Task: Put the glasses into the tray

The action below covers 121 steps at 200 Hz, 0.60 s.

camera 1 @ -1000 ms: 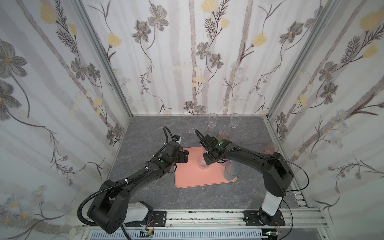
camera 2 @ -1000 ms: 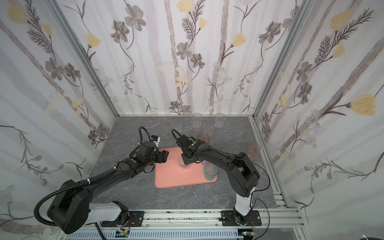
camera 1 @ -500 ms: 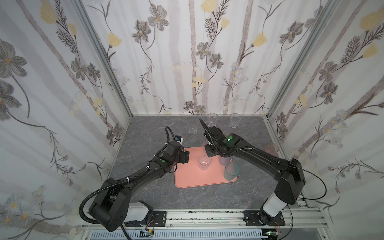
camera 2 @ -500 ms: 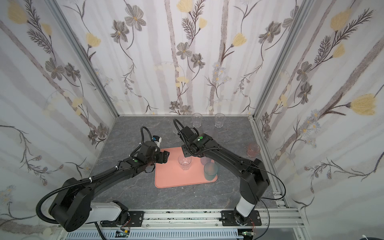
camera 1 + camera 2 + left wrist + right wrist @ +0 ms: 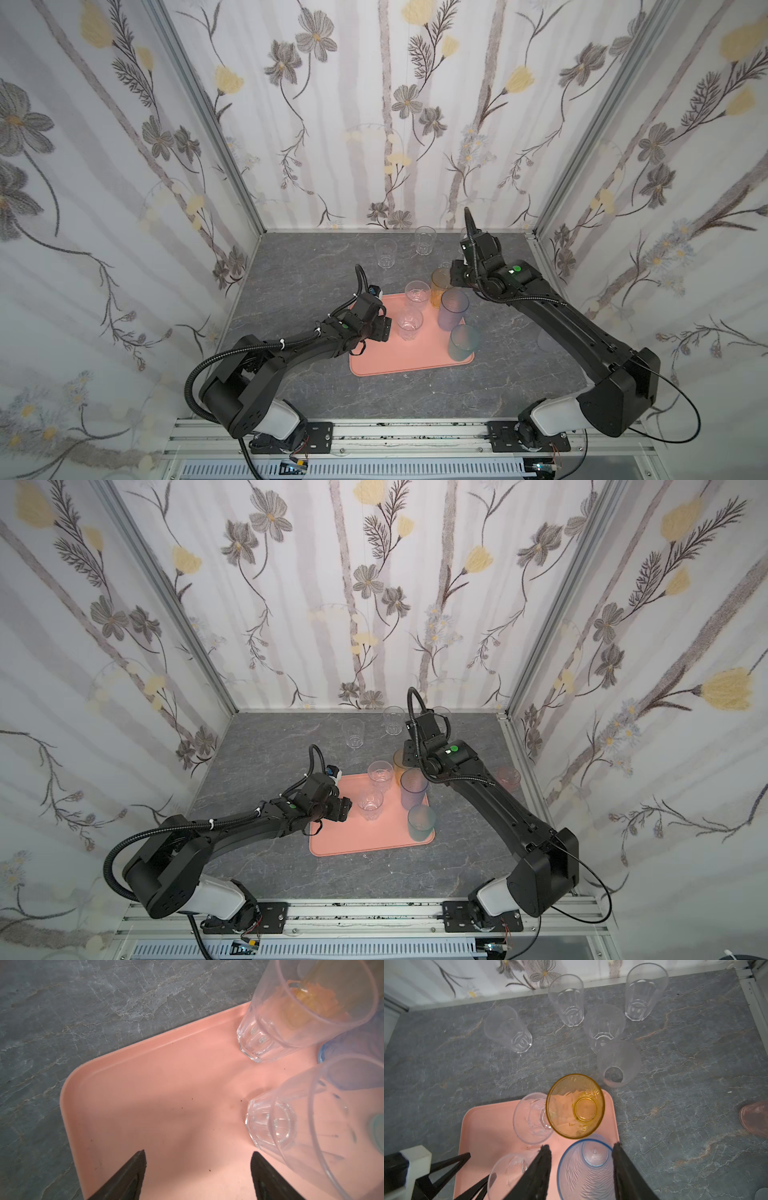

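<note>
While five glasses are already standing in the tray, the nearest loose one is waiting just ahead of the right hand

Across the grey desk, the loose ones are lying toward the back wall: four clear tumblers are standing beyond the tray's far edge, and a short pink glass is sitting well off beside the right arm. The right hand is hovering above the tray's far right corner, fingers standing apart and, as I am judging it, gripping nothing; the amber glass and the blue-purple glass are sitting below it, inside the rim. The left hand is hanging over the tray's bare left side, also spread wide and empty. Straight ahead of the right fingertips, just past that corner, a frosted glass is standing on the desk, seemingly upright, its long axis running vertically. I am judging the right arm clearly nearer, needing only a short forward reach; the left hand is sitting well apart from it
</note>
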{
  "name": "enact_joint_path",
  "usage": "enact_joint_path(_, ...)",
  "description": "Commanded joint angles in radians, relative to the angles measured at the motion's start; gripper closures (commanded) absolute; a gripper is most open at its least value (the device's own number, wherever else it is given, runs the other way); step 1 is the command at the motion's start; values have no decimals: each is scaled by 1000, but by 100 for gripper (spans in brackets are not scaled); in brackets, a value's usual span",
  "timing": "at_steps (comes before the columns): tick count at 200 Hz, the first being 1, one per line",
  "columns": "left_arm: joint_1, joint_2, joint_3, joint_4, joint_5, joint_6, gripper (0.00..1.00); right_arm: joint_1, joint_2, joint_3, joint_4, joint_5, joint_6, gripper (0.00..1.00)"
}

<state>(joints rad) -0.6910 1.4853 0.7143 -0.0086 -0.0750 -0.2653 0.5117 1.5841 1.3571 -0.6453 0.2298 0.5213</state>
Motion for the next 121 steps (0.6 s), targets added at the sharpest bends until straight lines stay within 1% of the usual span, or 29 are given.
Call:
enact_joint_path(1,-9,19,8,9,-10,-20,18,-65,-53,-47,126,-67,73,43)
enact_joint_path(26,-27,47,14,13,-2,-32,18,-107,-83,-80,143,-71,80,39)
enact_joint_path(74,-56,103,34,19,0,-48,18,-121,-99,-135,177,-82,99,39)
enact_joint_path(121,-78,144,90,22,6,-50,19,-131,-95,-172,202,-99,105,39)
